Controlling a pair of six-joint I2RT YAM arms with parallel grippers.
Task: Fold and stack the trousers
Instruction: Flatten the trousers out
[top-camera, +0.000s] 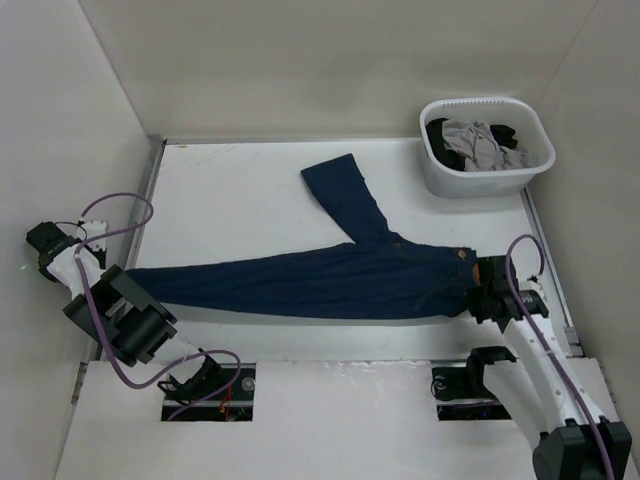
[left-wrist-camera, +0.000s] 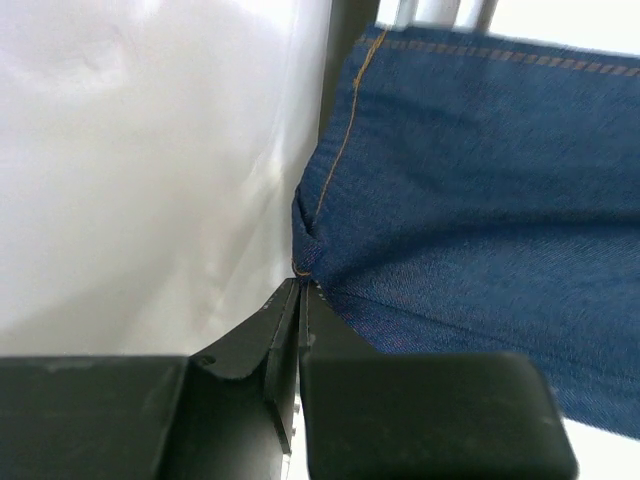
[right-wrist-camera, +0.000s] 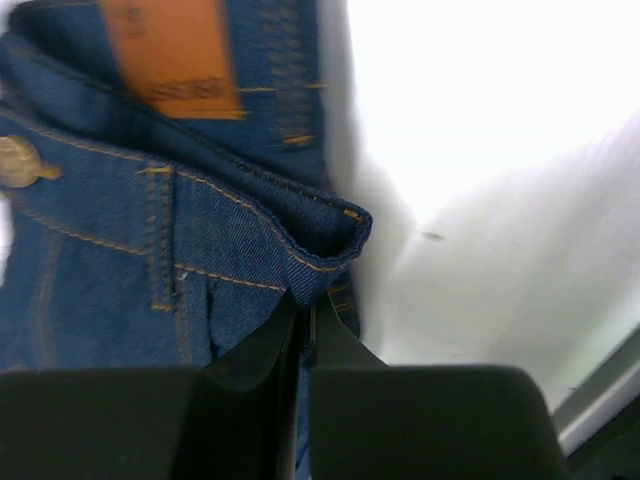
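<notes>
Firmly, the left pincer (left-wrist-camera: 300, 292) pinches a leg hem of the jeans (top-camera: 330, 280), and the right pincer (right-wrist-camera: 305, 305) pinches their waistband corner; the jeans lie stretched across the counter (top-camera: 230, 190), one leg angled toward the far side.

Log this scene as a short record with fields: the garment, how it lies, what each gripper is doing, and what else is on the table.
garment: trousers, dark blue denim, unfolded
layout: one leg stretched across the table toward the left, the other angled toward the far side
left gripper: shut on the stretched leg's end
right gripper: shut on the waistband
also present: white basket, far right, holding grey and black garments
fold: not begun
</notes>
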